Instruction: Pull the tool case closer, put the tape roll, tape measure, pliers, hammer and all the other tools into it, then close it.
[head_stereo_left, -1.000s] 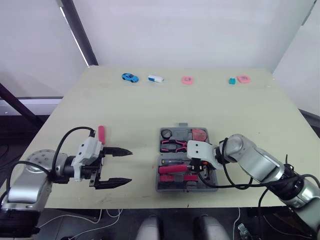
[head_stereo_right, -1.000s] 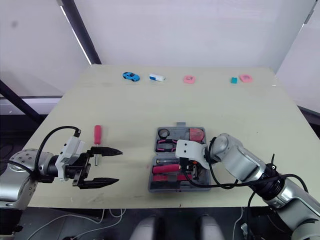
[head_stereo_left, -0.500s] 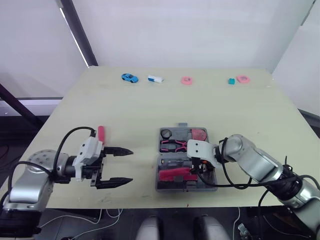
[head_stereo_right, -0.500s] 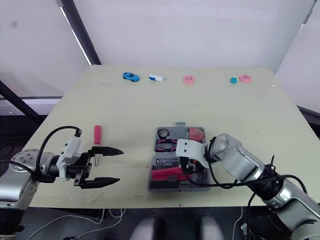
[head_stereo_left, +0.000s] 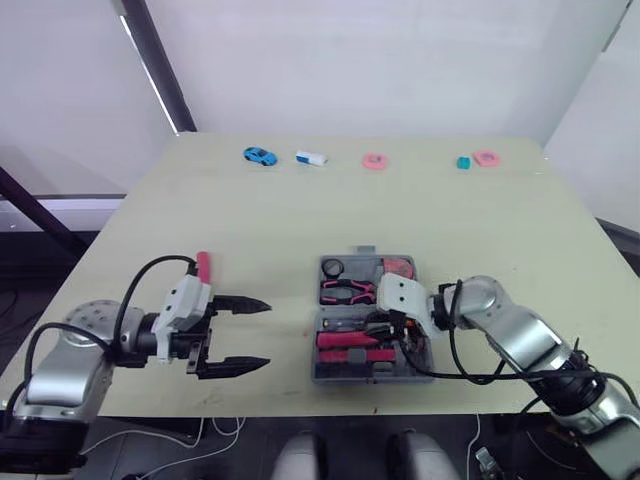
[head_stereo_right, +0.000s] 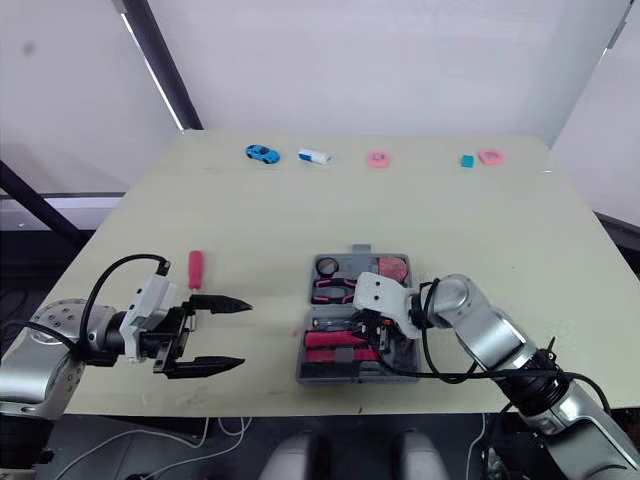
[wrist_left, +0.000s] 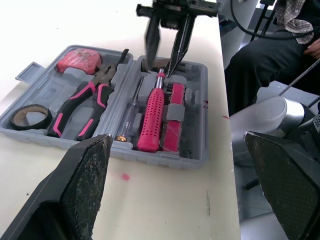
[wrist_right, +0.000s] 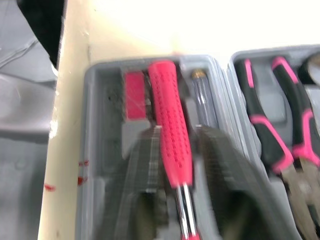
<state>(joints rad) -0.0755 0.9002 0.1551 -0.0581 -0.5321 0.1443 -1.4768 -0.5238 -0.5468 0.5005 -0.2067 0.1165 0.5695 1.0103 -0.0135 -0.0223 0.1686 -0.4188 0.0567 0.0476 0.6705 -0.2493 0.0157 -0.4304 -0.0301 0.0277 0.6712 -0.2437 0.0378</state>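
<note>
The red screwdriver lies left of the tool case, long axis pointing away from the robot, just beside the wide-open, empty left gripper. The right gripper, fingers parted and holding nothing, hangs over the case.

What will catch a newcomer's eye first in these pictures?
The open grey tool case near the front edge of the table draws the eye first, with the right gripper closing over the pink screwdriver inside it. To its left, the left gripper hovers open beside a red-handled tool on the table.
</note>
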